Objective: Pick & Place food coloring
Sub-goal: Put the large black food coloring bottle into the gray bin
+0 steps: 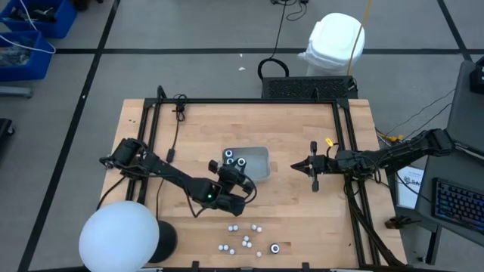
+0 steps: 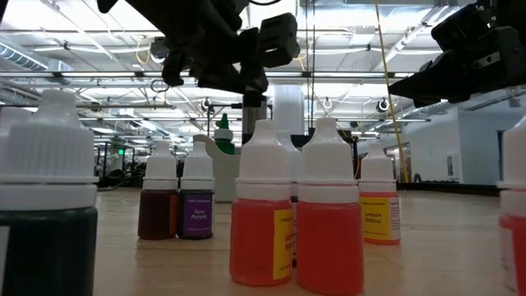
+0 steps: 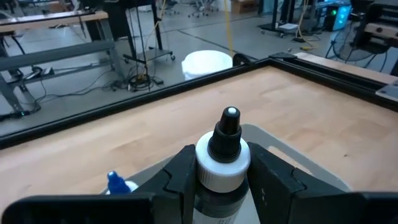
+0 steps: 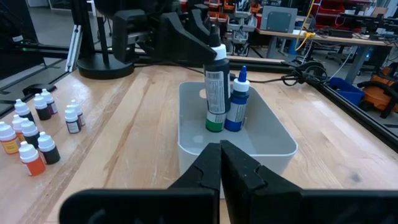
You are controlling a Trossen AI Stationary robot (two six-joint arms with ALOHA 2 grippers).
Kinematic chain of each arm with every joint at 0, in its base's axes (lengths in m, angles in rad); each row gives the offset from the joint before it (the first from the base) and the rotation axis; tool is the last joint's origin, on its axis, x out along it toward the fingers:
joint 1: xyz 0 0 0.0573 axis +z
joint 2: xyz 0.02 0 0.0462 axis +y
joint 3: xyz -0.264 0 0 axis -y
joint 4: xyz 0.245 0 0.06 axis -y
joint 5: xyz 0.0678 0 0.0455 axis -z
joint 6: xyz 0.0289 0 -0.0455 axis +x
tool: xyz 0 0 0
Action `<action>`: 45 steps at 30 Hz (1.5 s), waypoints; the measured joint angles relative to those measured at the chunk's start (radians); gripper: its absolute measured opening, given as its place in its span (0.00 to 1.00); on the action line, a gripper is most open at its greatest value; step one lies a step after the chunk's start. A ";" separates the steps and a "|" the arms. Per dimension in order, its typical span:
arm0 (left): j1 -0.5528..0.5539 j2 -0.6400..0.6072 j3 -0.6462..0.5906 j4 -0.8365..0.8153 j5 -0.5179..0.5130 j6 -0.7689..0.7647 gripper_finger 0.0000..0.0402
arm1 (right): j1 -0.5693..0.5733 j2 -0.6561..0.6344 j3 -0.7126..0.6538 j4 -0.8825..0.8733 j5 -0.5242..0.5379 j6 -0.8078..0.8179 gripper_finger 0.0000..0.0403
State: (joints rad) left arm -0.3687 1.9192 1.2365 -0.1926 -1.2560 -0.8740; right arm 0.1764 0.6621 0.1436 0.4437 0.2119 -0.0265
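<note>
Grey tiled floor (image 1: 189, 30) around the wooden table (image 1: 302, 219), blue bins (image 1: 30, 30), white bucket (image 1: 335, 41) beyond.

A light wooden table (image 1: 302, 204) with a dark frame along its edges is carrying everything. A translucent grey tray (image 1: 259, 164) is sitting near the table's middle, directly on the wood. Toward the table's near edge from the tray, a loose cluster of small white-capped food coloring bottles (image 1: 243, 240) is standing upright on the bare wood, well apart from the tray; in the low view their fills are showing orange-red, yellow, purple and dark red. One slightly larger dark bottle (image 1: 275, 248) is standing at that cluster's right end. Left of the cluster, a dark round lamp base (image 1: 165, 243) is resting at the near-left corner.
</note>
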 joint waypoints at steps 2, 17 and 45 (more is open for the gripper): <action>-0.003 0.000 0.000 0.002 0.000 -0.001 0.30 | 0.000 0.000 0.000 0.000 0.000 0.000 0.00; 0.007 0.072 -0.001 0.015 -0.008 -0.024 0.30 | 0.000 0.000 0.000 -0.001 0.000 0.008 0.00; 0.027 0.071 -0.036 -0.050 0.055 -0.137 0.30 | 0.000 0.000 0.000 0.000 -0.001 0.004 0.00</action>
State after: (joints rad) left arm -0.3416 1.9905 1.2009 -0.2425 -1.2008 -1.0114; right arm 0.1764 0.6621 0.1436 0.4435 0.2111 -0.0223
